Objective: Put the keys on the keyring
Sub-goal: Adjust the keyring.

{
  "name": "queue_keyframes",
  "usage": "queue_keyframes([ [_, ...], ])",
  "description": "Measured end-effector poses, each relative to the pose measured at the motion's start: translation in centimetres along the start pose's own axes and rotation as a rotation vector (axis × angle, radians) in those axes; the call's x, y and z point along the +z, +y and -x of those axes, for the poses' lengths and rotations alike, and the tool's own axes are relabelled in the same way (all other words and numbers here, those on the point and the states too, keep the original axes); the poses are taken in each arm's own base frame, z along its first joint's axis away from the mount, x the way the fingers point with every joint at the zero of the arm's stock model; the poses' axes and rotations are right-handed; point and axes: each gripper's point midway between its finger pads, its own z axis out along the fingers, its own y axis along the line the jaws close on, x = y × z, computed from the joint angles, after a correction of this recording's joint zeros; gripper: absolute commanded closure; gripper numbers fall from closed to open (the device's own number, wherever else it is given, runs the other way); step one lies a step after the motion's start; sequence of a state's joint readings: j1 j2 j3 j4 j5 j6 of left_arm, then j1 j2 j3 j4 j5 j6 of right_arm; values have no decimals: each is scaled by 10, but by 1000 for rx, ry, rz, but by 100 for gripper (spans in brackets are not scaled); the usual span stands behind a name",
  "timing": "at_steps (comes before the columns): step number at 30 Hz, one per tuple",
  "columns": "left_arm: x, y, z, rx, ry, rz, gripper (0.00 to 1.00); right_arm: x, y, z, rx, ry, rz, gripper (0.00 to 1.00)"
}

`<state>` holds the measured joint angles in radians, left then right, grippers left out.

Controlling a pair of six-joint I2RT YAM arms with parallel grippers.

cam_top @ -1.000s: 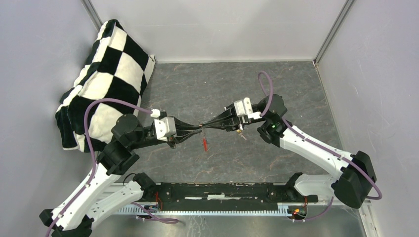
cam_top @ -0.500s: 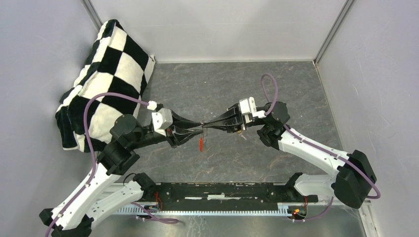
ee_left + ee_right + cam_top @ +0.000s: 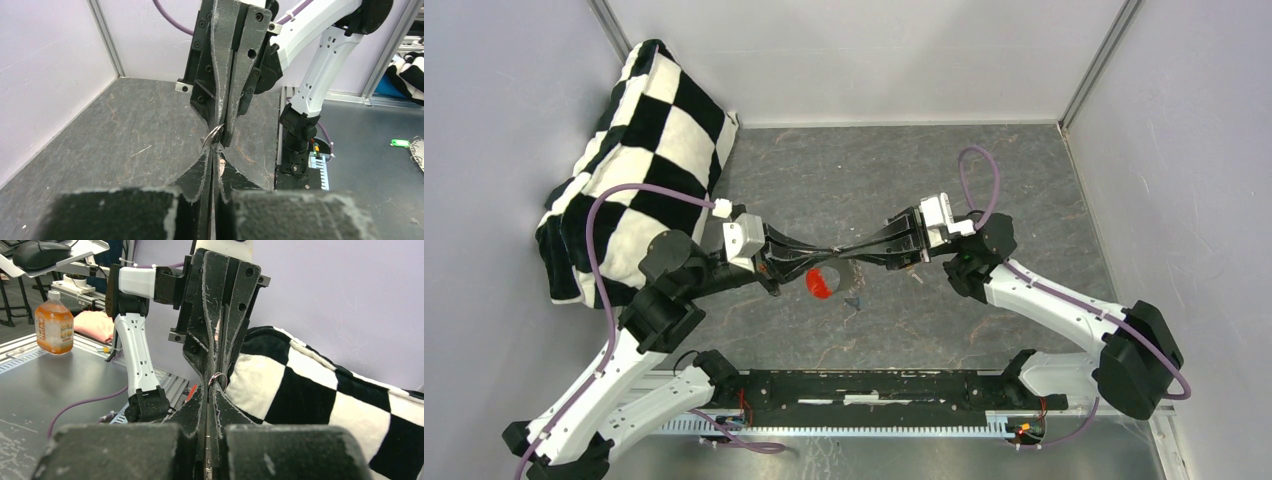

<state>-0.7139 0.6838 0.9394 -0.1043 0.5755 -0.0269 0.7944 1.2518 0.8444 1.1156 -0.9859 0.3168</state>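
Left claw (image 3: 831, 254) and right claw (image 3: 845, 252), both pressed together, nip a thin wire loop (image 3: 214, 136) tip to tip, the keyring (image 3: 821, 283) hanging just below. Better to hold firm and turn slowly.

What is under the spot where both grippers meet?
The red keyring shows just below the left gripper and right gripper tips. Being shut, they hide how it is held; whether it touches the table is unclear.

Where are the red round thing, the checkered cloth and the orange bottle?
Red round piece (image 3: 820, 289): top view, lower part.
Black-and-white checkered cloth (image 3: 639, 160): top view, middle.
Orange bottle (image 3: 54, 327): right wrist view, label.
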Motion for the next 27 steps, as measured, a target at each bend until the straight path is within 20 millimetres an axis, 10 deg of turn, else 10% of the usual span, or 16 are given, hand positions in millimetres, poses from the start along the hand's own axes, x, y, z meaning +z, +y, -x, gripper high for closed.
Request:
queue_keyframes([
  [27,-14,-5,5,114,19,-8,52,-6,11,1,41,11,68,99],
])
